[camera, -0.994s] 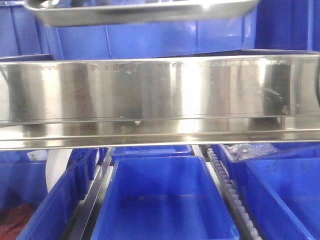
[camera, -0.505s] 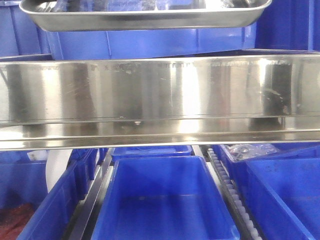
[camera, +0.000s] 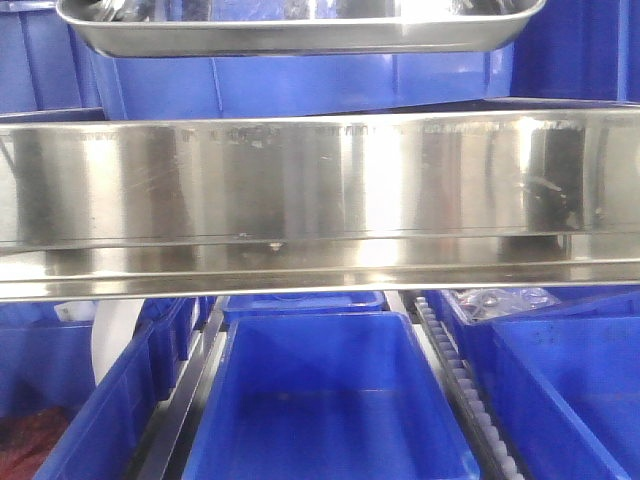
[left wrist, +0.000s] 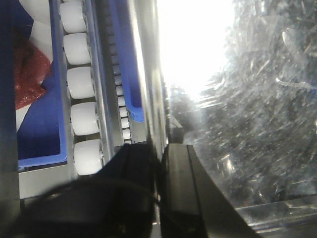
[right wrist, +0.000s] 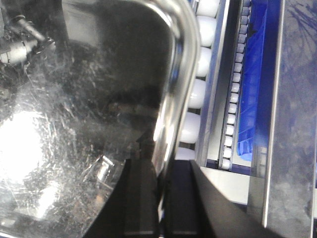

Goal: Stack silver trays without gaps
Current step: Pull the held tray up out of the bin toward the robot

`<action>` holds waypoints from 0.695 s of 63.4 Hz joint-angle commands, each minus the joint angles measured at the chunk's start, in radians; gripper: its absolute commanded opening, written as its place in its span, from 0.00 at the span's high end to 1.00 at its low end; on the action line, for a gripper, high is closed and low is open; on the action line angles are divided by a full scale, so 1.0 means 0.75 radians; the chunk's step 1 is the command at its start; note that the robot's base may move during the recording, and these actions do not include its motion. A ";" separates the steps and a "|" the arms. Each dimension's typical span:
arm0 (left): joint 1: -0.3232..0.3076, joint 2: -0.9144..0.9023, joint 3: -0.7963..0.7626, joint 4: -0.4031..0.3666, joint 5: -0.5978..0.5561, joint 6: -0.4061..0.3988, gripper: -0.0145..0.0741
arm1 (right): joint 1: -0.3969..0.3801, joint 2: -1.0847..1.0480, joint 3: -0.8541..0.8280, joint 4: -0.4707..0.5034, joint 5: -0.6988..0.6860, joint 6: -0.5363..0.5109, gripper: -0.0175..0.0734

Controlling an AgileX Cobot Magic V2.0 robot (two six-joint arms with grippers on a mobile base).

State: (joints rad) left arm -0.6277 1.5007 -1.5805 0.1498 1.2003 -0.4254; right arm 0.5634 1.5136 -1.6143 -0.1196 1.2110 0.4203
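Gripping opposite rims, L claw (left wrist: 159, 151) & R claw (right wrist: 161, 166) each sit pinched near-closed on the silver tray (camera: 300, 35), rim betw. fingers (left wrist: 183, 188); tray hangs level at top of front view, above steel shelf rail (camera: 320, 190), blue bins (camera: 320, 400) below.

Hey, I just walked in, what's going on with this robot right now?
Both arms are holding one silver tray between them. The left gripper is clamped on the rim at one side, and the right gripper is clamped on the rim at the opposite side. In the front view the tray hangs in the air above the steel shelf rail, with blue bins below. The spot where it will be stacked is not in view.
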 commanded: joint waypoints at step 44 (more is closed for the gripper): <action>-0.014 0.065 -0.042 0.000 -0.110 0.010 0.88 | 0.005 -0.064 -0.041 0.003 0.028 -0.031 0.74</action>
State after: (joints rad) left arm -0.6277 1.5611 -1.5805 0.1435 1.1824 -0.4340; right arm 0.5634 1.5136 -1.6143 -0.1221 1.2572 0.4222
